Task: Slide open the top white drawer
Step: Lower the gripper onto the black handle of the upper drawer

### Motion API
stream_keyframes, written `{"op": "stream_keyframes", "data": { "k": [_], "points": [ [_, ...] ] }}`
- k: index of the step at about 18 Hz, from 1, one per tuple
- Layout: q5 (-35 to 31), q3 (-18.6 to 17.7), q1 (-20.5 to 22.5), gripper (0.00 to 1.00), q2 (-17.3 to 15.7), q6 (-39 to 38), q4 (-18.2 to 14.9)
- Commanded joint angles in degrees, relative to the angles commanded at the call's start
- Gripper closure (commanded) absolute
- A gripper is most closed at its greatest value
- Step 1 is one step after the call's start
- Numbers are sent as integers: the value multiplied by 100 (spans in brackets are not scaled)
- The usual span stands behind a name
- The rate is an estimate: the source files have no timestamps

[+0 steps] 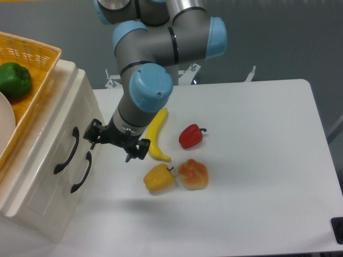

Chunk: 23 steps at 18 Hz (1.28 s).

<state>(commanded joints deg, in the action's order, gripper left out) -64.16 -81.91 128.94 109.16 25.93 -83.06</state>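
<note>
Tool [111, 144] spread, beside top white drawer [60, 140]

end effector [113, 143] (spread) near top white drawer [67, 140]

the top white drawer [51, 142] is glossy cream-white with a black handle [66, 151]. on the cabinet above it sits a yellow woven basket [29, 64] holding a green pepper [14, 80]. right of the drawer, on the white table [257, 160], lie a yellow banana [156, 134], red pepper [191, 136], yellow pepper [158, 178] and orange-brown bread roll. the black gripper [111, 145] hangs from a grey arm with light-blue caps.
</note>
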Motion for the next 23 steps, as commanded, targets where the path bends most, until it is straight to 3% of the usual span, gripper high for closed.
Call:
{"op": "stream_keyframes", "data": {
  "k": [23],
  "points": [
    [9,-26,-387,0,141,-272,44]
  ]
}}
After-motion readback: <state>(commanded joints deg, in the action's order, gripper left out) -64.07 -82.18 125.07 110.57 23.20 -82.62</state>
